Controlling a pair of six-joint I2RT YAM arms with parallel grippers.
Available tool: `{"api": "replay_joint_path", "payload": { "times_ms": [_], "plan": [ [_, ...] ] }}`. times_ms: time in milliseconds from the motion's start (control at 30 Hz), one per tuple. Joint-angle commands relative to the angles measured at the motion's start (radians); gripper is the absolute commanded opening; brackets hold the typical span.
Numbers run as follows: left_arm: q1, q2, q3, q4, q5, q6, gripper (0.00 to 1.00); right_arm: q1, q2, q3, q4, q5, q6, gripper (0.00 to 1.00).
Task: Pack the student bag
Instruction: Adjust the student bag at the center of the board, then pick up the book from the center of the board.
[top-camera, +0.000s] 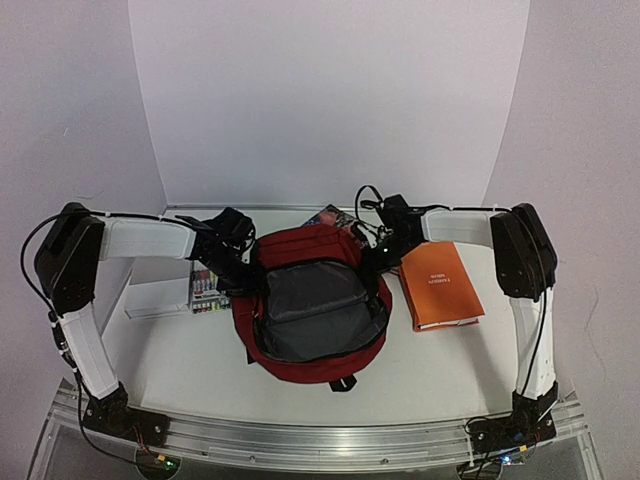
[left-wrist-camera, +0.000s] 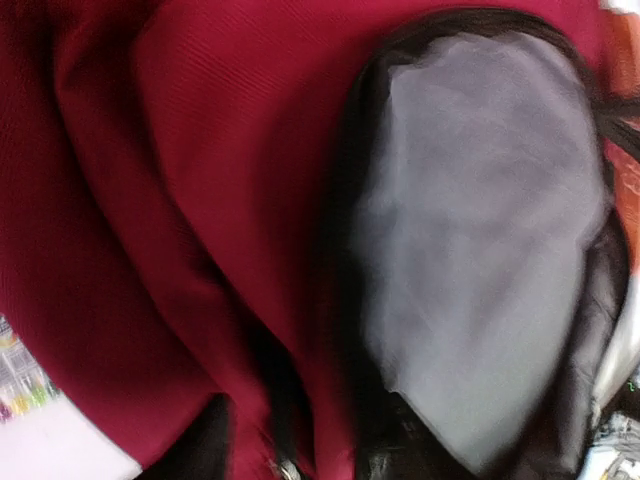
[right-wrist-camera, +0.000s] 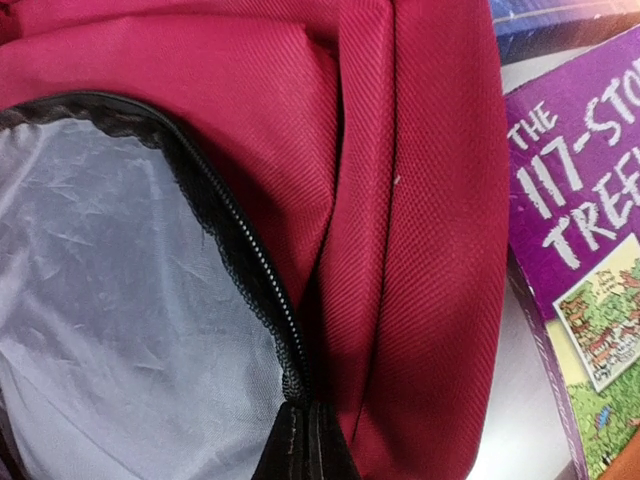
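Student bag (top-camera: 318, 312) flat on table (top-camera: 170, 360) centre, between both arms, rounded top toward far wall. Main compartment unzipped and gaping, grey lining (top-camera: 310, 295) exposed; looks empty from above.

Left gripper (top-camera: 243, 258) at far-left rim of bag, right gripper (top-camera: 380, 248) at far-right rim, both close against red fabric. Probably flanking the mouth to spread it and hold it open for loading, but judgement only. Left pincers half open, cannot tell whether moving; right pincers shut: tips at bottom edge of each wrist view, hidden under wrist hardware from above. Right could be pinching fabric, could be empty.

Left wrist view blurred, just red cloth and lining. Right wrist view sharper: zip teeth (right-wrist-camera: 255, 290) along opening edge, purple book (right-wrist-camera: 575, 250) just beside bag, its edge overlapped by red fabric in that view.

Orange book (top-camera: 440, 285) on right, near bag, apparently not touching. Marker pack (top-camera: 205, 290) on left, just beside bag.

Nothing packed yet by the look of it; early in task. Likely next: one side holding mouth, other fetching a book. Risk: floppy fabric collapsing shut once let go.
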Motion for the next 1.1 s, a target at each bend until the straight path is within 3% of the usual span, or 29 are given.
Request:
{"api": "replay_joint_path", "payload": {
  "times_ms": [0,67,100,233,300,367,433,533,600,700,867,967,1067],
  "plan": [
    [0.042,0.075,0.081,-0.009,-0.066,-0.032,0.25,-0.002,0.068,0.065,0.009,0.024,-0.017,0.00],
    [0.088,0.082,0.080,0.000,-0.062,-0.051,0.06,0.000,0.101,0.099,0.009,0.035,-0.027,0.00],
    [0.107,0.085,0.085,-0.002,-0.063,-0.056,0.02,-0.001,0.115,0.114,0.009,0.042,-0.033,0.00],
    [0.131,0.113,0.135,-0.045,-0.054,-0.026,0.01,-0.003,0.110,0.158,0.006,0.054,-0.056,0.00],
    [0.131,0.125,0.162,-0.080,-0.040,-0.014,0.16,-0.007,0.076,0.168,-0.002,0.043,-0.055,0.01],
    [0.131,0.099,0.169,-0.099,-0.033,-0.011,0.37,-0.017,0.022,0.173,-0.025,0.015,-0.047,0.13],
    [0.131,0.041,0.162,-0.090,-0.034,0.000,0.55,-0.033,-0.049,0.160,-0.046,-0.019,-0.036,0.32],
    [0.127,-0.068,0.172,-0.087,-0.041,0.031,0.84,-0.070,-0.194,0.104,-0.068,-0.045,-0.026,0.68],
    [0.126,-0.120,0.213,-0.119,-0.046,0.062,0.99,-0.102,-0.292,0.064,-0.087,-0.048,-0.033,0.84],
    [0.127,-0.191,0.273,-0.168,-0.054,0.097,1.00,-0.138,-0.413,-0.011,-0.099,0.003,-0.052,0.98],
    [0.128,-0.309,0.286,-0.132,-0.100,0.087,1.00,-0.180,-0.550,-0.108,-0.156,0.121,-0.122,0.98],
    [0.128,-0.394,0.181,0.011,0.014,0.081,1.00,-0.242,-0.605,-0.140,-0.228,0.078,-0.161,0.98],
    [0.120,-0.362,0.183,0.026,0.152,0.048,1.00,-0.339,-0.634,-0.196,-0.287,0.024,-0.213,0.98]
  ]
}}
